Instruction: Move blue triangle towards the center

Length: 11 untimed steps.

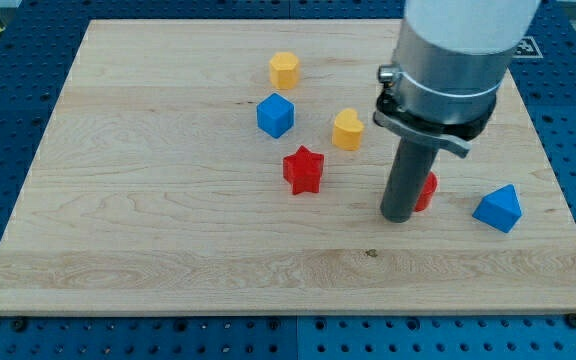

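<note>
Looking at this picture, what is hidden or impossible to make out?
- Red block: mostly behind my rod in the camera view; shape unclear.
- My tip: whether it touches that block cannot be told.
- The arm above the rod: cut off by the view's top edge.

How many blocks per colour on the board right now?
Yellow: 2, hexagon and heart
Blue: 2, cube and triangle
Red: 2, star and a red block partly hidden behind my tip, shape unclear
Total: 6 in view
</note>
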Tool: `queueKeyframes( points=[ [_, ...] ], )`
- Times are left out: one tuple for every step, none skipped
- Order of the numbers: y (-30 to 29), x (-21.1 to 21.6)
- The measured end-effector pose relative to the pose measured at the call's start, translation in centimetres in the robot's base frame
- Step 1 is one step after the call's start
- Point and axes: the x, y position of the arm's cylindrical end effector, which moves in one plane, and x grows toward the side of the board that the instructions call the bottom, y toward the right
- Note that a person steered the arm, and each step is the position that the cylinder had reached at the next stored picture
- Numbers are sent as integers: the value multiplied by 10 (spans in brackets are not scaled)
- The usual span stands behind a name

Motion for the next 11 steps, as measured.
queueKeyframes(
  points=[
    [0, 4],
    [37, 27],
    [97, 22],
    [104, 21],
    [104, 21],
    [111, 20],
    [121, 20],
    [120, 16],
    [110, -4],
    [105, -22],
    [107, -20]
  ],
)
